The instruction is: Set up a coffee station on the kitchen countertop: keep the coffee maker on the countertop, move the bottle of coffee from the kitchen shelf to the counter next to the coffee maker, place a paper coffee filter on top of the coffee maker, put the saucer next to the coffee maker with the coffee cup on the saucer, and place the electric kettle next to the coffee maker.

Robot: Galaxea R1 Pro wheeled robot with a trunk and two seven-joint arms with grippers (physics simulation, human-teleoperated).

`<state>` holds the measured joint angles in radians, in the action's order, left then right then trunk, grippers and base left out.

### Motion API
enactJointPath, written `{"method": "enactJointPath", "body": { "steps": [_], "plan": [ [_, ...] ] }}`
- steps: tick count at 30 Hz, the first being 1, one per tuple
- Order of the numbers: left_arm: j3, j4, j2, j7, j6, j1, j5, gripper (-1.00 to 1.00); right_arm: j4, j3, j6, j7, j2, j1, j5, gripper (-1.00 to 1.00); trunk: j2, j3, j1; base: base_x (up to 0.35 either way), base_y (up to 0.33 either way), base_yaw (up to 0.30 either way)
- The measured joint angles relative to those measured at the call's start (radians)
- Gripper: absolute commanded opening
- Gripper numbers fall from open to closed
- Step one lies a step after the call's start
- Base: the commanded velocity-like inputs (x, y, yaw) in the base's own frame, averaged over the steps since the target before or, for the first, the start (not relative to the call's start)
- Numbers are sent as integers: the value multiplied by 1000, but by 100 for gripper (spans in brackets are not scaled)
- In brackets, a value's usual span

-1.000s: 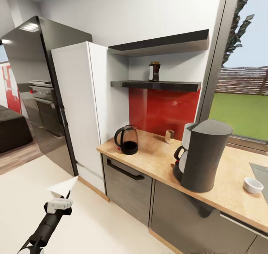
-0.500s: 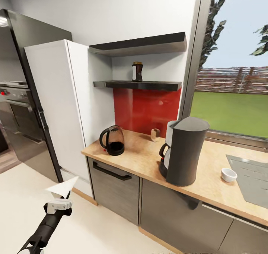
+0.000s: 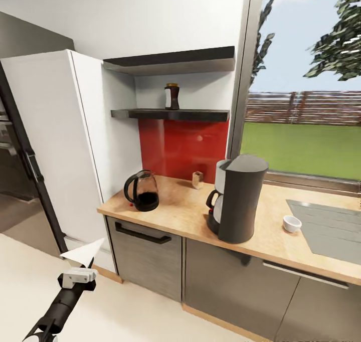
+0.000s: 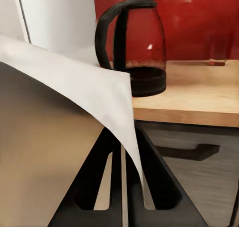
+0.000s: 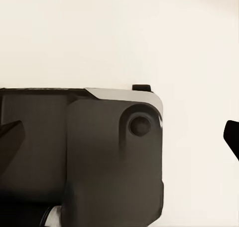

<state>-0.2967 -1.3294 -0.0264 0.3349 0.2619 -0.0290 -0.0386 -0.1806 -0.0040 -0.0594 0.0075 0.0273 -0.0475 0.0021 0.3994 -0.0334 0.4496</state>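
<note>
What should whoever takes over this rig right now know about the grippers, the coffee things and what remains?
Left gripper: jaws shut on the paper coffee filter, held low over the floor, short of the counter.
Right gripper: its state cannot be told from the right wrist view.
Coffee maker stands on the countertop.
Electric kettle is on the counter's left end, well apart from the maker.
Bottle of coffee is on the lower shelf.
A small white cup sits to the right of the maker; I can make out no saucer.
Done: the filter is grasped.
Left: filter onto the maker, then bottle, kettle, saucer and cup beside it.
</note>
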Motion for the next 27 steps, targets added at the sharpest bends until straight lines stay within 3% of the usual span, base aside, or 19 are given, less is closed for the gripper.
{"method": "enactJointPath", "body": {
  "steps": [7, 27],
  "plan": [
    [-3, 0, 0, 0, 2, 0, -1, -100, 0, 7, -1, -2, 2, 0, 5, 100, 0, 0, 0, 78, 220, -20],
    [1, 0, 1, 1, 7, 0, -1, -100, -2, 0, -2, 1, 1, 0, 2, 100, 0, 0, 0, 3, 6, -9]
  ]
}}
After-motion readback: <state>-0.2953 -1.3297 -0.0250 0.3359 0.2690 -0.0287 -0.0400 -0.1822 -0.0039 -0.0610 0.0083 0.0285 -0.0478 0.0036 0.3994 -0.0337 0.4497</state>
